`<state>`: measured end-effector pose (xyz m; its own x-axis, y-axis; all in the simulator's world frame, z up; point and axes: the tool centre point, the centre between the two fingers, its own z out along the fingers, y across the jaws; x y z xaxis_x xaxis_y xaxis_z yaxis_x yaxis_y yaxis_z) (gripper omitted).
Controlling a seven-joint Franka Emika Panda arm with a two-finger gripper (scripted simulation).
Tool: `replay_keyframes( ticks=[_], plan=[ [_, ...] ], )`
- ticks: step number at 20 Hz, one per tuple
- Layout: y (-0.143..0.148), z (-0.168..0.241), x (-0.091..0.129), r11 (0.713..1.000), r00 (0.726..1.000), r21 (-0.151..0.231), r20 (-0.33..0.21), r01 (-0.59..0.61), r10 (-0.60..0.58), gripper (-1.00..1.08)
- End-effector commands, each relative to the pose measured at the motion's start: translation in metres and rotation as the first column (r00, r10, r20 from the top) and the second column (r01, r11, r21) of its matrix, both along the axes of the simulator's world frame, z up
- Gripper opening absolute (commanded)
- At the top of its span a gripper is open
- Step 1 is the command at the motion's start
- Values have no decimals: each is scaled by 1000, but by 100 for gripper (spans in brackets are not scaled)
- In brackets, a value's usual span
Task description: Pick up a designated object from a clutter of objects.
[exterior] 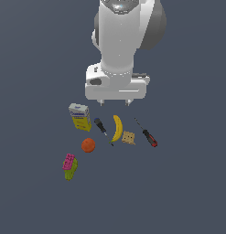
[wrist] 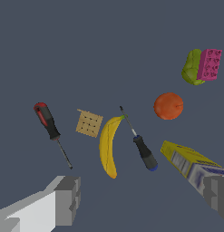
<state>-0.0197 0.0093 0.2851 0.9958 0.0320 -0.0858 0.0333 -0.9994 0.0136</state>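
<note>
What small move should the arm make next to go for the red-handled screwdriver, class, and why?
Probably shift the gripper sideways toward the exterior view's right until it is above the red-handled screwdriver. The open gripper hangs high over the banana, holding nothing, and the screwdriver lies apart from the cracker square, which leaves room for the fingers.

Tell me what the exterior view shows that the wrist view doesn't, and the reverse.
Only the exterior view shows the arm's white body hanging above the clutter.

Only the wrist view shows the gripper close up, its grey fingers spread wide with nothing between them.

Both show the red-handled screwdriver, banana, cracker square, black-and-blue screwdriver, orange ball, yellow-blue box, pink block and rounded green object.
</note>
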Motion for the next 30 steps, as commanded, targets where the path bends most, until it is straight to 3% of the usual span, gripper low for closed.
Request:
replay_keyframes(
  ticks=[1, 17, 30],
  plan=[
    [0, 0, 0, 1000, 1000, 0, 0, 0, 0, 100],
    [-2, 3, 7, 1000, 999, -5, 21, -26, 26, 100],
    [50, -69, 12, 989, 989, -22, 38, -144, 144, 100]
  ],
)
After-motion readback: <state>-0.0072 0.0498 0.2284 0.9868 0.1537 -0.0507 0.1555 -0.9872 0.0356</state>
